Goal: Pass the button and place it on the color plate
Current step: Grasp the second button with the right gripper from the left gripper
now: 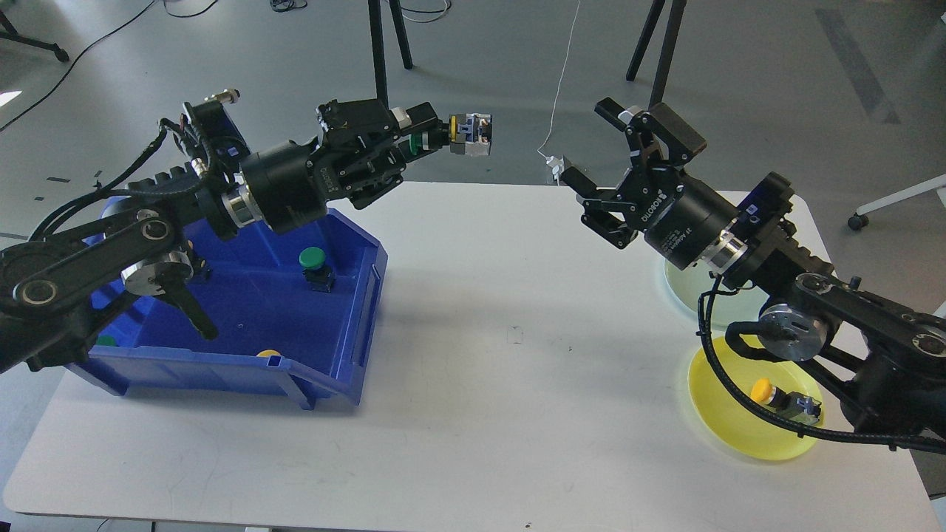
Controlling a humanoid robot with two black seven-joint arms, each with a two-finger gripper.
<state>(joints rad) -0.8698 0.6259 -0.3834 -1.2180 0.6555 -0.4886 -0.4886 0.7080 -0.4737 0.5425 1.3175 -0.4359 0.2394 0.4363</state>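
My left gripper (427,137) is shut on a green button (465,134) with a yellow ring and grey block, held high above the table's far edge, right of the blue bin (347,325). My right gripper (589,151) is open and empty, facing the button with a gap between them. The yellow plate (728,432) at the front right holds a yellow button (763,389). The pale green plate (678,287) behind it is mostly hidden by my right arm.
The bin holds a green button (312,258), a yellow button (267,354) at its front wall and a green one (106,340) at the left. Black stand legs (380,52) rise behind the table. The white tabletop (510,355) lies between bin and plates.
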